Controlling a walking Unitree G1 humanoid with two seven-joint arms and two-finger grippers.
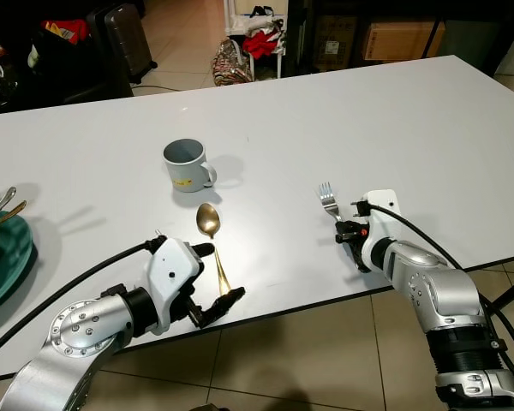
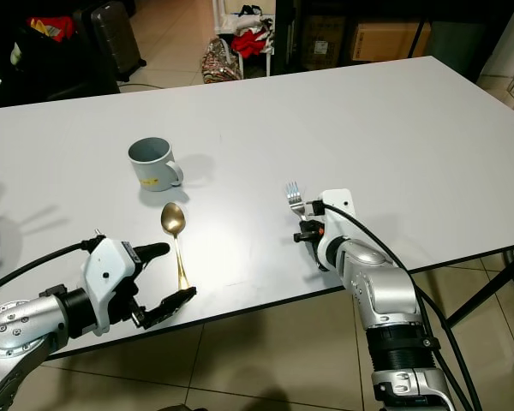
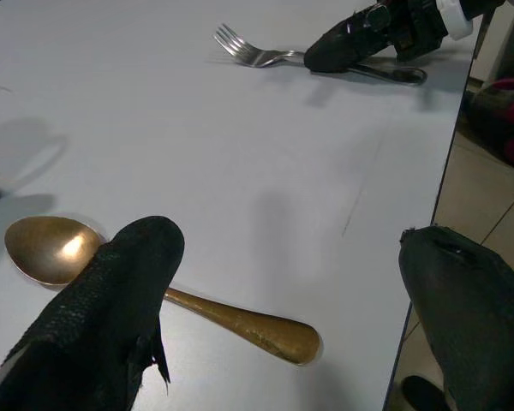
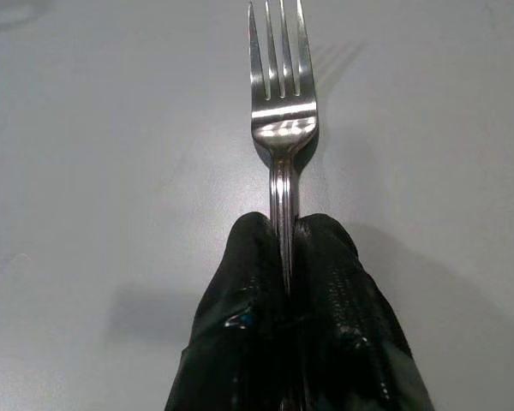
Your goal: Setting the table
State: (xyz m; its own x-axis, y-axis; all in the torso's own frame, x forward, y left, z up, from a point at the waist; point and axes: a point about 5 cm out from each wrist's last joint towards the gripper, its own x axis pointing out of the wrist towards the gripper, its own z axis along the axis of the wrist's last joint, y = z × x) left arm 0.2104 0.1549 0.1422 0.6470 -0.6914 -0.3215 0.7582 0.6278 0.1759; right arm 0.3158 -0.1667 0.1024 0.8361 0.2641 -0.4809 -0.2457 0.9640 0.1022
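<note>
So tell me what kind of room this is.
Probably a home dining area: a large white table holds a mug, spoon and fork, with a suitcase and bags on the tiled floor behind.

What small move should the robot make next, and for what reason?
Probably open the right claw and draw it back. It is shut on the fork, which seems to lie flat on the white table, so that placing looks done. The gold spoon lies below the mug, with the left claw open around its handle.

White table (image 1: 343, 111) on beige tiled floor (image 1: 180, 34), clutter behind
</note>
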